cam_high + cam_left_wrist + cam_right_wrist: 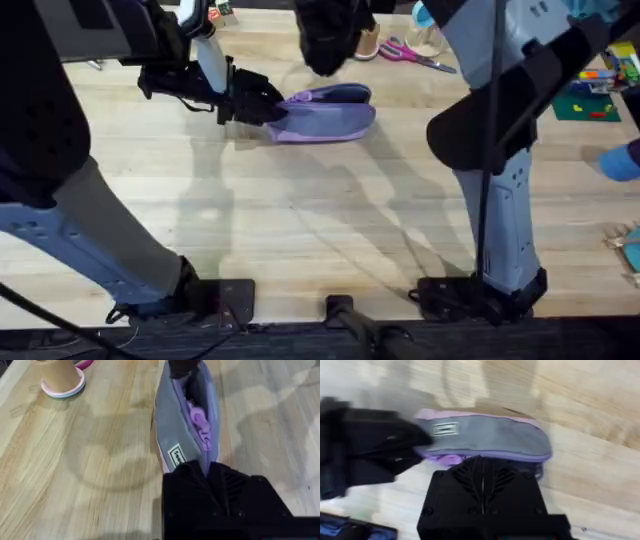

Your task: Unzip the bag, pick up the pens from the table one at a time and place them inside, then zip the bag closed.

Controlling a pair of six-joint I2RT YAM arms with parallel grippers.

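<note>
Lavender fabric of the bag [325,115] is lying on the far middle of the worktop [300,230], its zipper gaping partly open. The left fingers [262,103] are pinching its left end closed-tight, while the right fingers [482,467] are hovering at its far side; I cannot tell their state. No pens are lying loose, so probably zipping is what is remaining. Scissors [415,55] and a paper cup [61,377] are sitting farther back, blocking nothing.
</note>
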